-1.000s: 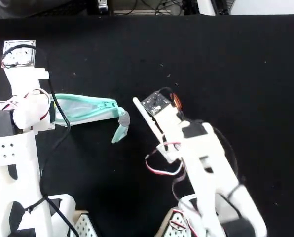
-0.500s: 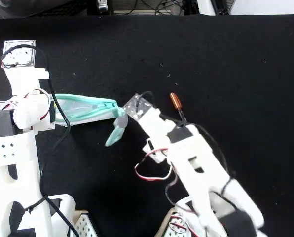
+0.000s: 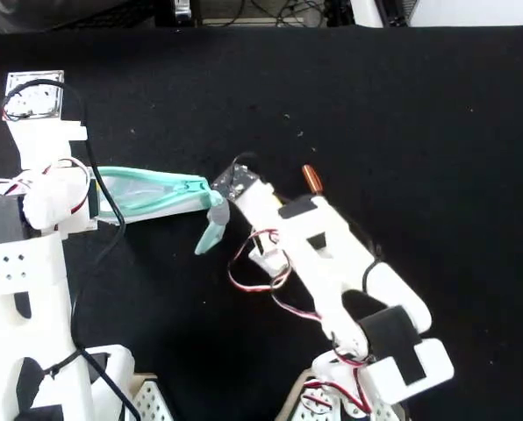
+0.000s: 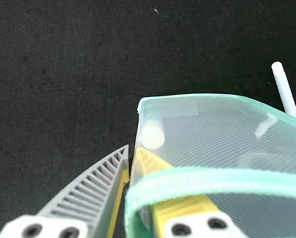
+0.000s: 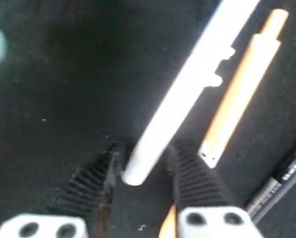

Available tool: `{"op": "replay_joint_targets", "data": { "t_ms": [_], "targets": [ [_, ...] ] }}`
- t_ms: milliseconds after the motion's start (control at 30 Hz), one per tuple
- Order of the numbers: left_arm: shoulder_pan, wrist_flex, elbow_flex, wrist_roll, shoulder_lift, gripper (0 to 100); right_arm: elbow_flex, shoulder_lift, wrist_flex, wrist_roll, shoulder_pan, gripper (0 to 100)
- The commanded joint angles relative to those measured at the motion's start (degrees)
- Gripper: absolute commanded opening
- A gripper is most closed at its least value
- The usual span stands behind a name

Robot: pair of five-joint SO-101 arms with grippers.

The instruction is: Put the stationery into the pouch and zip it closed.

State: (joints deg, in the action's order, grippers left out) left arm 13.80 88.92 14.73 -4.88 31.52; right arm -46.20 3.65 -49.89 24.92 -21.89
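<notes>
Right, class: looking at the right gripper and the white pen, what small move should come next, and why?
Probably close the right gripper on the white pen. The pen's end lies between its fingers, with a slim gap on one side, so it looks unclamped. The left gripper holds the pouch nearby.
</notes>
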Motion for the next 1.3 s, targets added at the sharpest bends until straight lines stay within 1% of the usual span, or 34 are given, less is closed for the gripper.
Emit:
{"op": "replay_joint_targets", "data": {
  "t_ms": [0, 100, 167, 367, 467, 533, 667, 733, 833, 967, 1067, 1133, 1267],
  "targets": [
    [1.3, -1.7, 2.8, -0.7, -1.1, 3, -2.2, 3.3, -2.7, 0.4, 1.4, 1.3],
    [1.3, -1.7, 2.8, -0.7, -1.1, 3, -6.5, 9.1, -4.8, 1.0, 5.8, 1.2],
    [1.3, -1.7, 2.8, -0.7, -1.1, 3, -10.8, 14.5, -7.1, 3.8, 7.8, 1.2],
    [1.1, -1.7, 2.8, -0.6, -1.1, 3, -22.2, 32.3, -16.5, 15.0, 8.5, 1.5],
    [1.3, -1.7, 2.8, -0.6, -1.1, 3, -23.6, 39.2, -19.3, 17.6, 8.7, 2.0],
    [1.3, -1.7, 2.8, -0.6, -1.1, 3, -22.9, 41.9, -21.7, 18.2, 8.6, 7.3],
    [1.3, -1.7, 2.8, -0.7, -1.1, 3, -20.3, 43.8, -23.2, 18.1, 8.2, 26.6],
    [1.3, -1.7, 2.8, -0.7, -1.1, 3, -18.5, 43.8, -23.2, 18.1, 8.1, 32.2],
    [1.4, -1.7, 2.8, -0.8, -1.1, 3, -15.4, 43.8, -23.1, 15.5, 5.5, 31.2],
    [1.4, -1.7, 2.8, -0.8, -1.1, 3, -12.0, 43.6, -20.0, 7.3, -4.4, 25.2],
    [1.4, -1.7, 2.8, -0.8, -1.1, 3, -10.9, 41.6, -16.0, 3.5, -11.0, 23.2],
    [1.4, -1.7, 2.8, -0.8, -1.1, 3, -10.8, 37.8, -13.0, 2.8, -12.3, 23.3],
    [1.4, -1.7, 2.8, -0.7, -1.1, 3, -9.4, 26.9, -7.1, 2.7, -12.2, 23.4]
  ]
}}
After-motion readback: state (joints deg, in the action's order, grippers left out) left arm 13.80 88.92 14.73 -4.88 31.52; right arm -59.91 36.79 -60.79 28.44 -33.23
